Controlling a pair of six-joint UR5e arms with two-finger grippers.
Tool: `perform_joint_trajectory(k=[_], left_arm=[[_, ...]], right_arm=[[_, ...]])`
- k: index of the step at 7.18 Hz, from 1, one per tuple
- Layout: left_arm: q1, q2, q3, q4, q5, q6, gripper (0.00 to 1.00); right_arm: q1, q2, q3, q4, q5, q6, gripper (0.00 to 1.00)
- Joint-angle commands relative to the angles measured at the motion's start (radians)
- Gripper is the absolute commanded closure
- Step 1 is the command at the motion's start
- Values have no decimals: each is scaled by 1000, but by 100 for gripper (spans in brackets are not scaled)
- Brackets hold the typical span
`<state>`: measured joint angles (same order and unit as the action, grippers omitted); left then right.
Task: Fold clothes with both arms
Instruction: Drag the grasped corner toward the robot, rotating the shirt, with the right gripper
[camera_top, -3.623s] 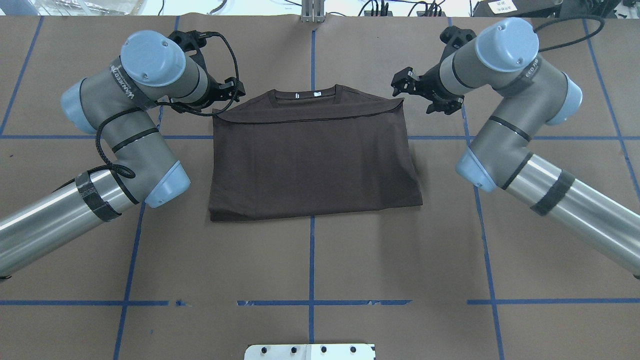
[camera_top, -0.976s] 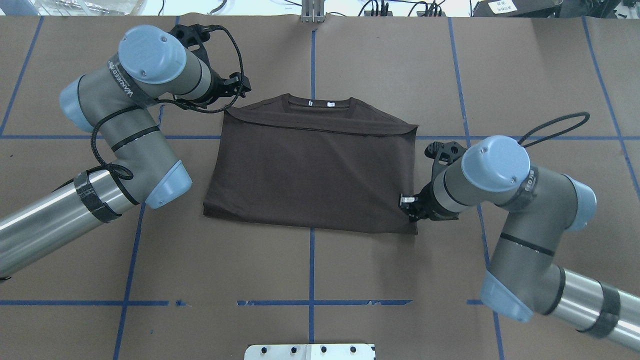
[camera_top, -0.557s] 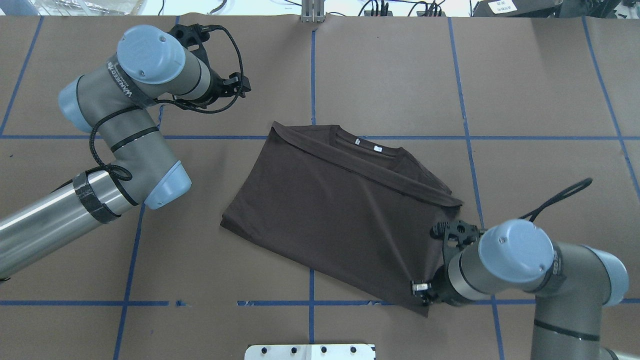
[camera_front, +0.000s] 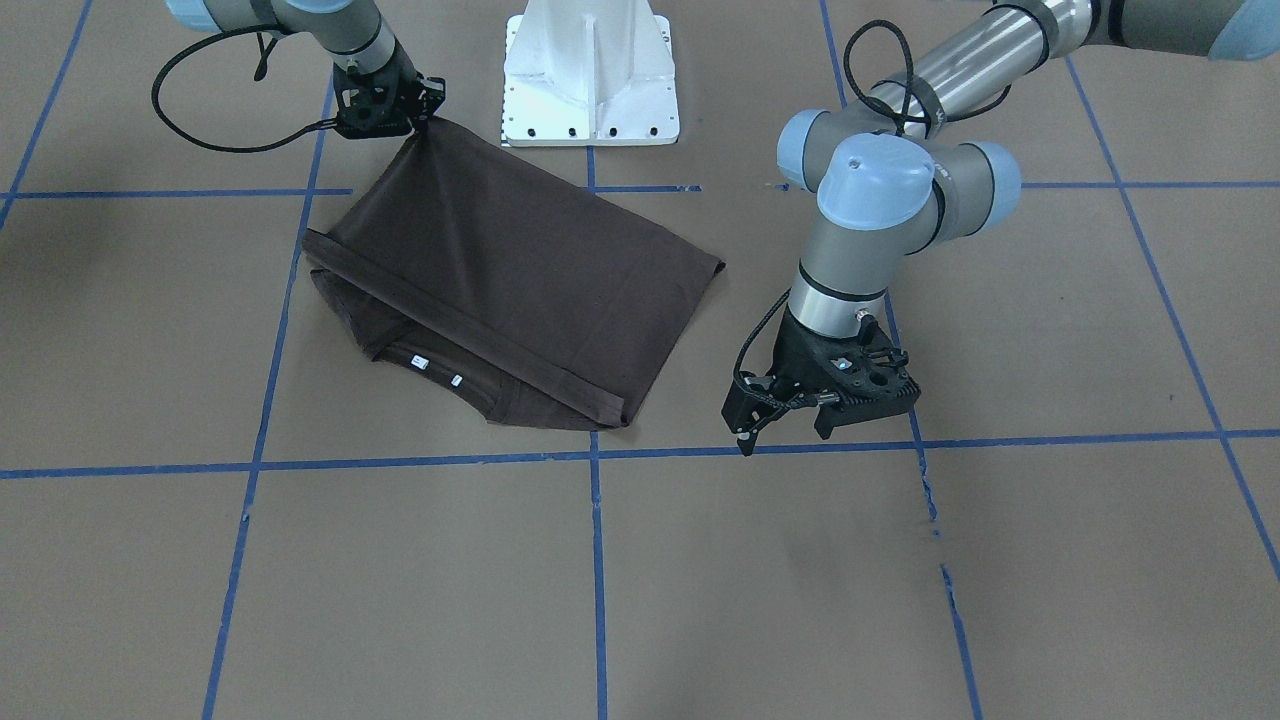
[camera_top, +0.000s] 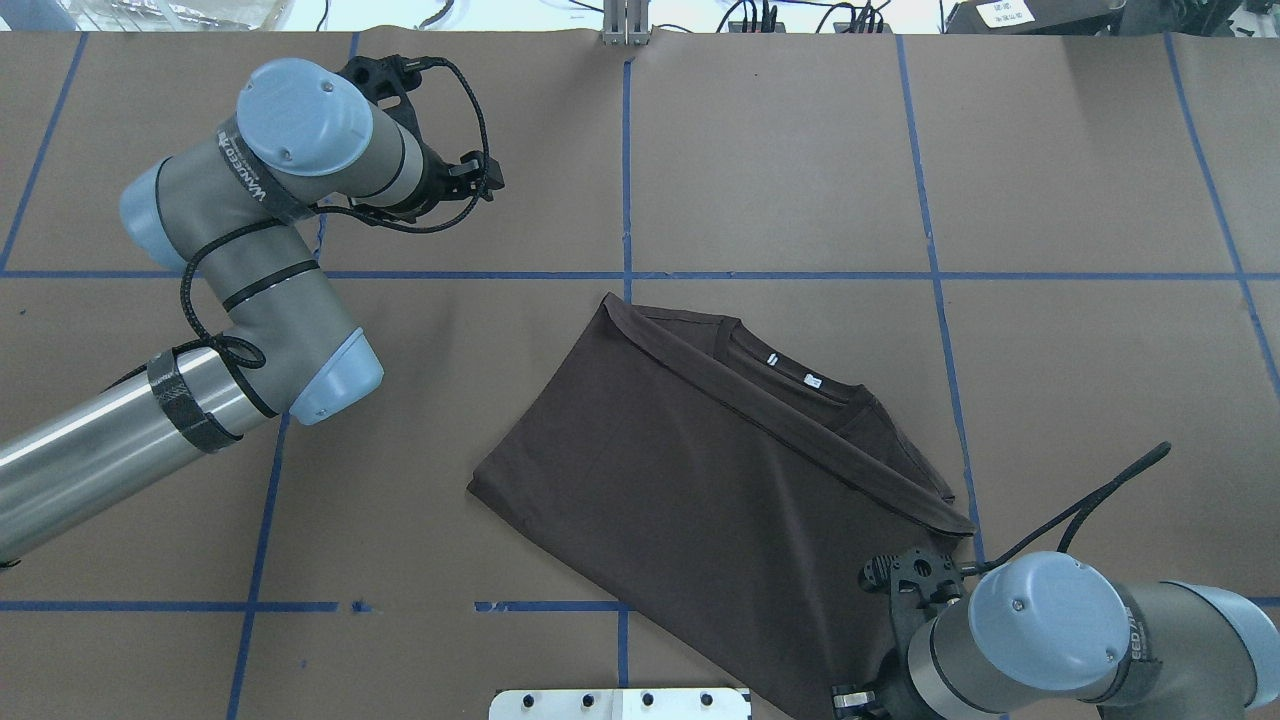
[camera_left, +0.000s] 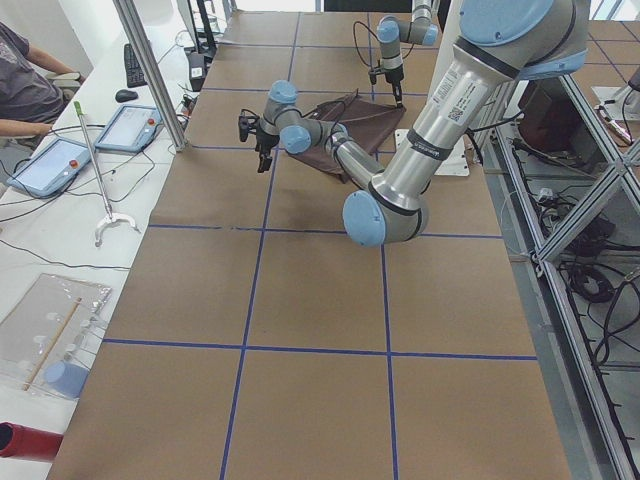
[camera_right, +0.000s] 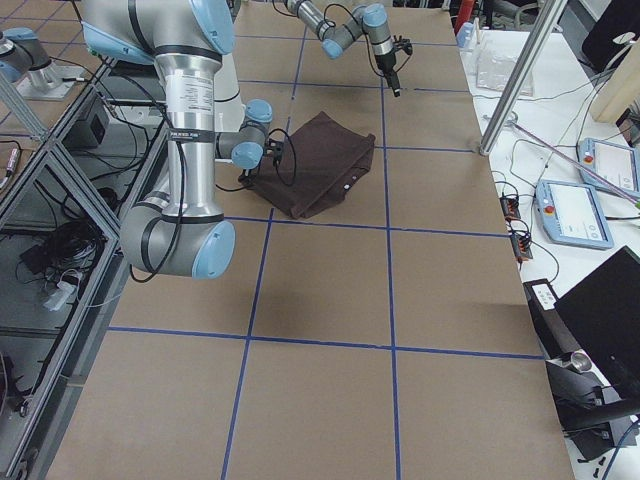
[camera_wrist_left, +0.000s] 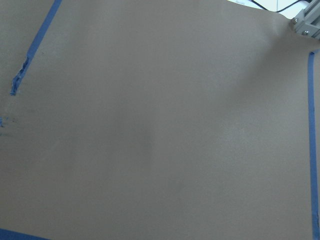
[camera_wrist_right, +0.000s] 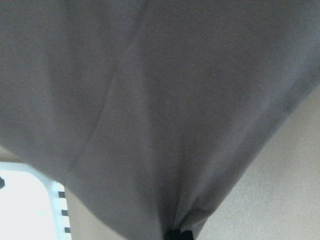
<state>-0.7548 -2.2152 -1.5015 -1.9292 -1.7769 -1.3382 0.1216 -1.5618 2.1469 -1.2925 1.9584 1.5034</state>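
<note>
The dark brown T-shirt lies folded and skewed on the table, with its collar and white tags on the far side. It also shows in the front view. My right gripper is shut on the shirt's near right corner, close to the pedestal, and lifts that corner a little. It sits at the bottom edge of the overhead view. In the right wrist view the fabric bunches down into the jaws. My left gripper is open and empty, well apart from the shirt, also in the overhead view.
The white pedestal base stands at the table's near edge, right beside the held corner. Blue tape lines cross the brown table cover. An operator sits with tablets beyond the far edge. The left wrist view shows only bare table.
My right gripper has dragged the shirt toward the robot's base and to the right, turning it clockwise. The shirt has left the left gripper, which has stayed in place.
</note>
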Motion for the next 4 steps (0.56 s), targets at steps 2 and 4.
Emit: perform_joint_trajectory(k=[2, 4], left_arm=[[75, 72, -122, 12, -16, -74, 0], [211, 172, -311, 99, -26, -252, 1]], right_arm=[[71, 28, 17, 7, -15, 60, 0], [215, 95, 27, 7, -21, 61, 0]])
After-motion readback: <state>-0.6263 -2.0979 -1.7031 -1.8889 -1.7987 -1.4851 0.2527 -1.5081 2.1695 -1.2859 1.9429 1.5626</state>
